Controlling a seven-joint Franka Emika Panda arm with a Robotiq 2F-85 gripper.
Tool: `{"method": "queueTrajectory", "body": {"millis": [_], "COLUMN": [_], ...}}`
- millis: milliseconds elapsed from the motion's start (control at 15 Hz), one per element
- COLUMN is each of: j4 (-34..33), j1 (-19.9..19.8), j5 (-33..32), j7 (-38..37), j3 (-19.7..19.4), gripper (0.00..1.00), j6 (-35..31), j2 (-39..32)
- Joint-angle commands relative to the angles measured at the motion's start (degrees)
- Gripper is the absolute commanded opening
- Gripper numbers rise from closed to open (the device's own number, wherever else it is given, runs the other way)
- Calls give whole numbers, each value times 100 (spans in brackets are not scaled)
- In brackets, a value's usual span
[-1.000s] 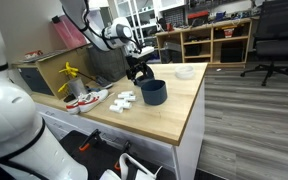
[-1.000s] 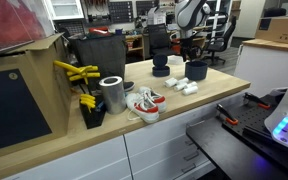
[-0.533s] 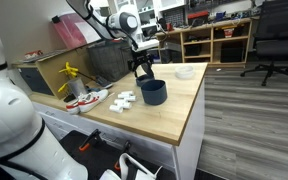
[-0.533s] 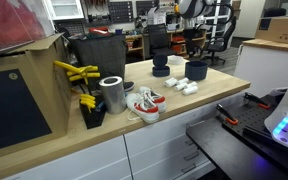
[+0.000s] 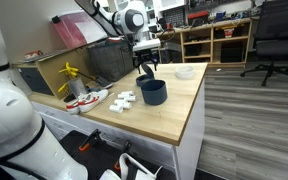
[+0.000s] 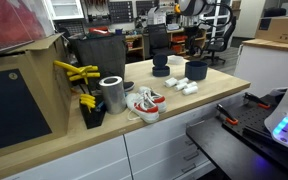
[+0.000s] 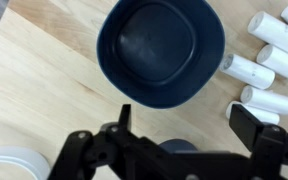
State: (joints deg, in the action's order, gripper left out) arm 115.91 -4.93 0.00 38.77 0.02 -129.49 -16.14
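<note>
Hovering above a dark blue bowl (image 7: pixel 162 48) at the upper centre of the wrist view, the gripper (image 7: pixel 184 125) is seen with its jaws spread wide and nothing held between them. The bowl sits upright on the wooden table (image 7: pixel 44 90), with 6 white cylinders (image 7: pixel 262 68) laid just beside it at the frame's right edge. In an exterior view the bowl (image 5: pixel 152 92) is found at mid-frame, directly below the gripper (image 5: pixel 147 66). Should a grasp be intended, 1 finger is best judged placed inside the rim and 1 outside, the cylinders being avoided.
</note>
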Motion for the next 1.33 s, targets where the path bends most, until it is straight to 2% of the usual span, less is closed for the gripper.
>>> {"method": "queueTrajectory", "body": {"millis": [0,533,733,1000,1267], "j4": [-802,-2699,-2761,-2481,-2078], "j1": [-121,-361,-329,-326,-147], "j5": [200,358,321,333,165], "j7": [-813,-2690,-2932,-2793,-2799], "j3": [-72,-164,-119,29,48], "gripper": [100,100,100,100,100], "j6": [53,165,154,759,1523], "j2": [-616,-2150,-2217,-1781,-1210]}}
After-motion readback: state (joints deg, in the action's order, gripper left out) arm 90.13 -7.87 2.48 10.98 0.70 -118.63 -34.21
